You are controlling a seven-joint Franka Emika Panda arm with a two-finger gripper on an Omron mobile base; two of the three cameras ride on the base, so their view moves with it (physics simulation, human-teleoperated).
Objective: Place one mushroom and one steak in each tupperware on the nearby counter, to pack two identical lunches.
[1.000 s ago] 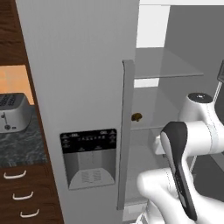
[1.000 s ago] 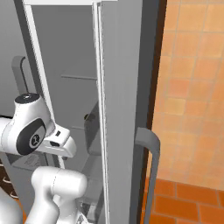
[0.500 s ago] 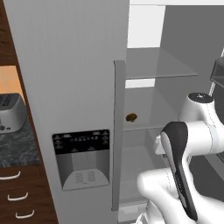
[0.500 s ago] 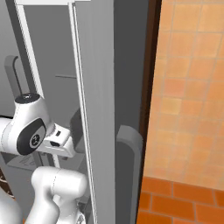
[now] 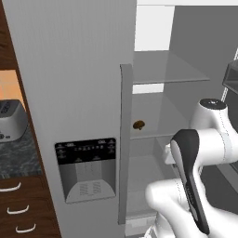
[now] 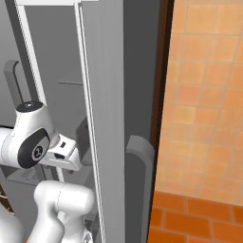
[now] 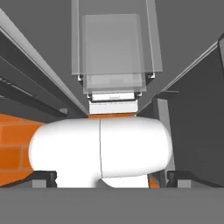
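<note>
A small brown mushroom (image 5: 138, 124) lies on a middle shelf inside the open fridge (image 5: 162, 107), left of my arm in the left base view. My gripper (image 7: 111, 177) is open and holds nothing; its dark fingertips (image 7: 45, 176) stand far apart at the bottom corners of the hand view, which looks toward glass shelves (image 7: 113, 52). A strip of the dark speckled counter (image 5: 18, 155) shows at the far left, over brown drawers (image 5: 21, 209). The steak and the tupperware are out of view.
A silver toaster (image 5: 9, 118) stands on the counter. The grey fridge door with its dispenser panel (image 5: 86, 169) rises between counter and shelves. In the right base view the other door's edge and handle (image 6: 140, 161) stand close to my arm, before an orange tiled wall (image 6: 209, 104).
The whole scene has slid a little to the left in both base views, so the camera has moved. The arm keeps its pose and the gripper stays open.
</note>
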